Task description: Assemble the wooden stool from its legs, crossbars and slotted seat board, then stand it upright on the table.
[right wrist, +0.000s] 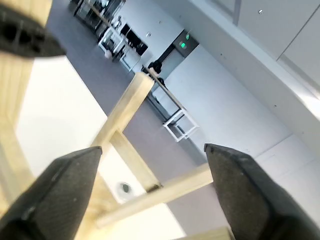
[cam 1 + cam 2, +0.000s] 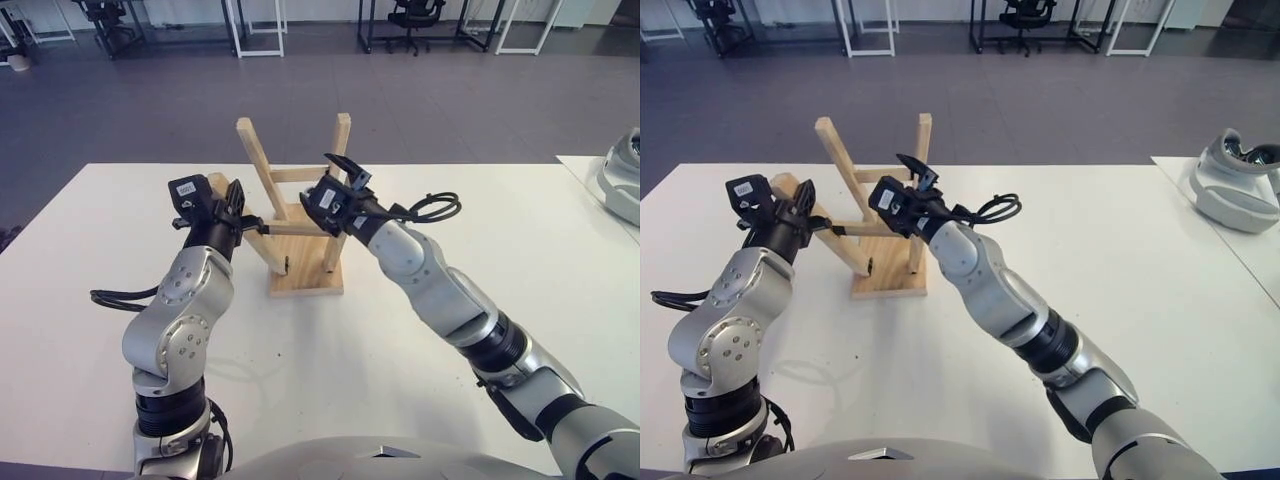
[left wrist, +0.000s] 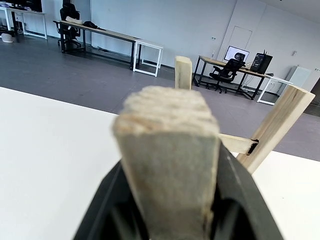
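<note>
Stool: one, upturned on the table, four legs showing. Left end effector clamps one leg; right end effector gapes wide.

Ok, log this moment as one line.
stool: seat-down, legs up, on table | left gripper: shut on leg | right gripper: open, near crossbar

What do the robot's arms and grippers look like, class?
The left arm and right arm have rounded silver housings with black bands. The left gripper and right gripper are black. A white label marks the left wrist. One black cable trails by the left elbow, another cable by the right wrist.
</note>
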Controlling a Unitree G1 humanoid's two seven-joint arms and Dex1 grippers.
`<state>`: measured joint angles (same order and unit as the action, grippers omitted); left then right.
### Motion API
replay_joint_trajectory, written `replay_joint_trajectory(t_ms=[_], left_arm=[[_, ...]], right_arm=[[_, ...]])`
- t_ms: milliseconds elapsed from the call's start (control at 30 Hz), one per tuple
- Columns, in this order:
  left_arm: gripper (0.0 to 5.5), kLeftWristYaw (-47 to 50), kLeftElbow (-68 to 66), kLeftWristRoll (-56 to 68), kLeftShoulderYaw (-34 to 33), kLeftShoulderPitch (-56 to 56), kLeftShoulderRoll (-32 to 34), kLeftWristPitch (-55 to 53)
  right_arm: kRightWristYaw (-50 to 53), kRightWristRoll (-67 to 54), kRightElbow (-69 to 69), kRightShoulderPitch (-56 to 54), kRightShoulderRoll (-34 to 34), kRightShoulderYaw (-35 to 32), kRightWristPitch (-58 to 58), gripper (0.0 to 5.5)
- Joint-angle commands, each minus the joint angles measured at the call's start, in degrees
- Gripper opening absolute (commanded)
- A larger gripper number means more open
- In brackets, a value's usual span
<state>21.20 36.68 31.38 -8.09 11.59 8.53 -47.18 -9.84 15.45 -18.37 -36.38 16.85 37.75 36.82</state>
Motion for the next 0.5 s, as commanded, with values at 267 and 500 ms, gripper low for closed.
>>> replay_joint_trajectory(t_ms=[267,500], left_arm=[[1.03,-2.7,-3.6,-5.8,5.5,-0.6,-1.9,-3.0],[1.03,-3.7,-6.4,-7.3,3.6,-1.2,-4.6,-1.4]], right_arm=[[-18.1,13.1,13.7,-0.5,2.0,17.6,-12.8,3.82],[-9.0,17.4,16.9,-4.5,0.1,6.1,-21.8,3.82]])
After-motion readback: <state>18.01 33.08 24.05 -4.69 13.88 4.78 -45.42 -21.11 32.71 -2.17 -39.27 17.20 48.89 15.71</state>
